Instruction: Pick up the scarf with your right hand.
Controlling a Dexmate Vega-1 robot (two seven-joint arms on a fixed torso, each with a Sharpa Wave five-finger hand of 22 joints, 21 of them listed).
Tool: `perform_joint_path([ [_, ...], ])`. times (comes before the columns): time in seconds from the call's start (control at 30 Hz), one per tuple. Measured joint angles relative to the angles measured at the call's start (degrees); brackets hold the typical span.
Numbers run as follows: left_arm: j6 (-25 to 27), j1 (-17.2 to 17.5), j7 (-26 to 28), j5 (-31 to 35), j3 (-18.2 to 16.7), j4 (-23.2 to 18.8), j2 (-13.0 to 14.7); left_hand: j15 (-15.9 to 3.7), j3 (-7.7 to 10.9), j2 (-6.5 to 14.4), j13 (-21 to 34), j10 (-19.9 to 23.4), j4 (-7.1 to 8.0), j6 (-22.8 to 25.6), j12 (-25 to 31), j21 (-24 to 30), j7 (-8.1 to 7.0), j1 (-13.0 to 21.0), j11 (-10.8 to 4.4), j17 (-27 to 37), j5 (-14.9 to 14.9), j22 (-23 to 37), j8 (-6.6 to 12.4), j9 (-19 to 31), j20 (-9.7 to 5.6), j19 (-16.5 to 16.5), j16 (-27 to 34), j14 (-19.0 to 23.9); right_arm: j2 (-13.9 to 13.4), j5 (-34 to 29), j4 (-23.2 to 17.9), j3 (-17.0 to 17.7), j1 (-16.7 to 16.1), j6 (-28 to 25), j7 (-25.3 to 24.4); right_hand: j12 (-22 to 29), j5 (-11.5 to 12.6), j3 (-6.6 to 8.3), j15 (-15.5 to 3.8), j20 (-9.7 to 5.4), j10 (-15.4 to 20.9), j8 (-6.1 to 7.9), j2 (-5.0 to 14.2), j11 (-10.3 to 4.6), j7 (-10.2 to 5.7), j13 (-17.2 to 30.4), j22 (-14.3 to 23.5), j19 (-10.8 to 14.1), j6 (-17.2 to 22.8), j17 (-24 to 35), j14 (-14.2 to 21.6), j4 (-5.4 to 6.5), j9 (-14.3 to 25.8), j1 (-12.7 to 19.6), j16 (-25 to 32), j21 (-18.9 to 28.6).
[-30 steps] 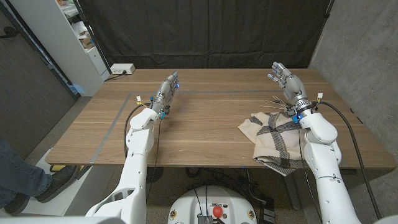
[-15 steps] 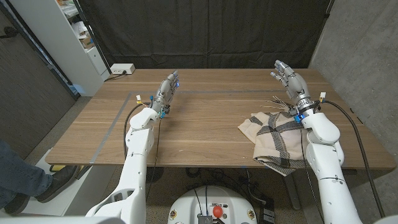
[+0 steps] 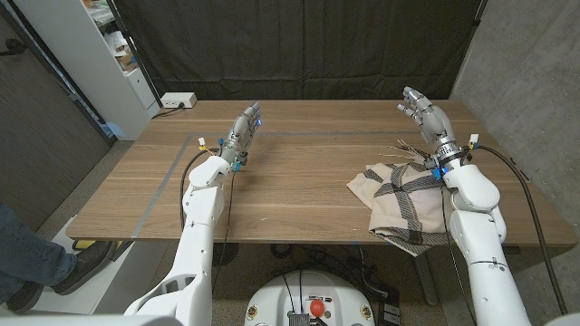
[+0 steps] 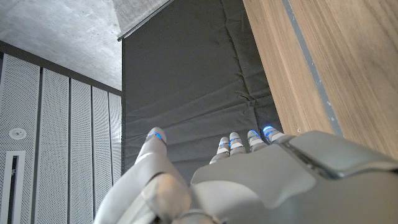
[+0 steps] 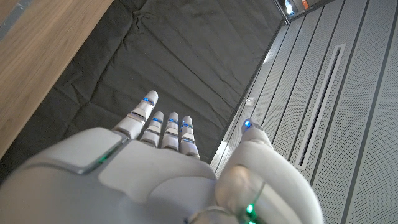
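Observation:
A beige scarf [image 3: 401,200] with dark plaid stripes lies crumpled at the table's front right, one end hanging over the front edge, its fringe spread toward the back. My right hand [image 3: 423,113] is raised above the table behind the scarf, fingers apart and holding nothing; the right wrist view shows its palm [image 5: 161,168] against the dark curtain. My left hand [image 3: 243,131] stands at the table's left middle with fingers straight and nothing in it. In the left wrist view its fingers [image 4: 239,142] reach along the table edge.
The wooden table [image 3: 299,172] carries a grey tape line [image 3: 159,186] on its left side. A white power strip [image 3: 178,100] sits at the back left corner. A black curtain hangs behind, a white shelf unit [image 3: 100,54] stands at the left.
My right hand has drifted slightly to the right, staying raised and empty. The left hand and the scarf have not moved.

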Motion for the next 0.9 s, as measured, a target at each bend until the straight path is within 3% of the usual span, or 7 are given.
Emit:
perform_joint_path([
  [0.9, -0.56, -1.08, -0.72, 0.10, 0.83, 0.97, 0.01, -0.01, 0.00, 0.22, 0.00, 0.00, 0.00, 0.63, 0.00, 0.00, 0.01, 0.23, 0.00, 0.00, 0.00, 0.00, 0.00, 0.00, 0.32, -0.32, 0.00, 0.00, -2.41, -2.21, -6.29, 2.20, -3.76, -2.62, 0.63, 0.00, 0.00, 0.00, -0.20, -0.01, -0.01, 0.00, 0.00, 0.00, 0.00, -0.01, 0.00, 0.43, -0.01, 0.01, 0.20, 0.01, 0.00, 0.00, 0.00, -0.71],
])
